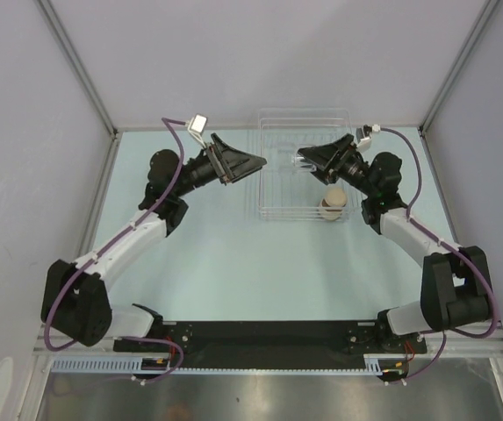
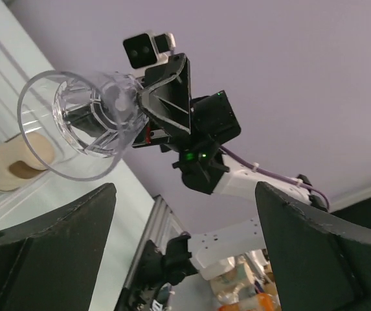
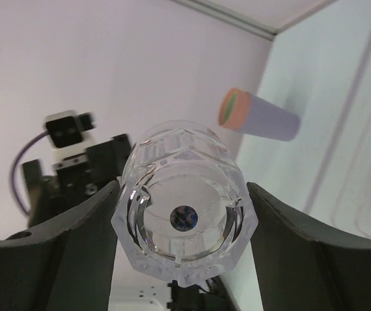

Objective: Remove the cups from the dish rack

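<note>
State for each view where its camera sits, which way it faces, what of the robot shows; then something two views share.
Top external: above and behind the bases, looking down on the table, the dish rack and both arms.
Left wrist: behind the left gripper, facing the right gripper; own open fingers below.
Right wrist: on the right arm, facing the left arm; own fingers flank the clear cup.
Shared: both wrist views show that cup.

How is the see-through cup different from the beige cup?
The clear cup is see-through with ridged sides; the beige cup is solid-coloured and plain. The clear cup is held up in the air by the right gripper; the beige cup rests low at a corner of the dish rack, and nothing is holding it. Both are small cups.
</note>
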Motion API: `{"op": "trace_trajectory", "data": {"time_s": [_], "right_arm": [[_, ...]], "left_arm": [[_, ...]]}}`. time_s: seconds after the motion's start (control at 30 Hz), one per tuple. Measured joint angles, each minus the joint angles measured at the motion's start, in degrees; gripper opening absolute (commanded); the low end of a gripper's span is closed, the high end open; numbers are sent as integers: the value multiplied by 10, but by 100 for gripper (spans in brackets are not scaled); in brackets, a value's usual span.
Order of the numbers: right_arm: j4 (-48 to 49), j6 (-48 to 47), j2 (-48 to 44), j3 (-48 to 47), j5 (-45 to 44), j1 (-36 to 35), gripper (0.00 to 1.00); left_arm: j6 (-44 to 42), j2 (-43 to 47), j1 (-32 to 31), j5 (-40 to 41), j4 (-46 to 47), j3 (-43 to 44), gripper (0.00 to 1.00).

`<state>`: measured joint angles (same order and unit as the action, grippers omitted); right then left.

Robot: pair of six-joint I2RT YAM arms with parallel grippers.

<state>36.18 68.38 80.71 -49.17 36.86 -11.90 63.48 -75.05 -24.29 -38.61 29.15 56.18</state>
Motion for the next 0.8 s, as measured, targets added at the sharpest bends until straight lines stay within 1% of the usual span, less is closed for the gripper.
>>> {"op": "trace_trajectory", "data": {"time_s": [0.07, 0.17, 0.3, 0.57, 0.67, 0.7, 0.77, 0.8], "right_arm": [[62, 36, 10, 5, 7, -10, 0], [119, 68, 25, 6, 15, -27, 0], [142, 82, 31, 6, 23, -45, 0], [155, 85, 31, 5, 33, -63, 0], [146, 77, 31, 2, 38, -77, 0], [141, 72, 31, 0, 38, -87, 0], [136, 64, 31, -2, 42, -105, 0], [136, 63, 31, -3, 42, -112, 0]], "left_arm": [[47, -22, 0, -21, 72, -17, 94], [88, -36, 0, -35, 125, -30, 93], [96, -32, 0, -39, 141, -30, 93], [90, -31, 0, -38, 129, -29, 91], [88, -31, -1, -38, 127, -29, 78], [86, -31, -1, -38, 127, -29, 68], [84, -31, -2, -38, 126, -29, 56], [84, -31, -3, -38, 125, -28, 44]]}}
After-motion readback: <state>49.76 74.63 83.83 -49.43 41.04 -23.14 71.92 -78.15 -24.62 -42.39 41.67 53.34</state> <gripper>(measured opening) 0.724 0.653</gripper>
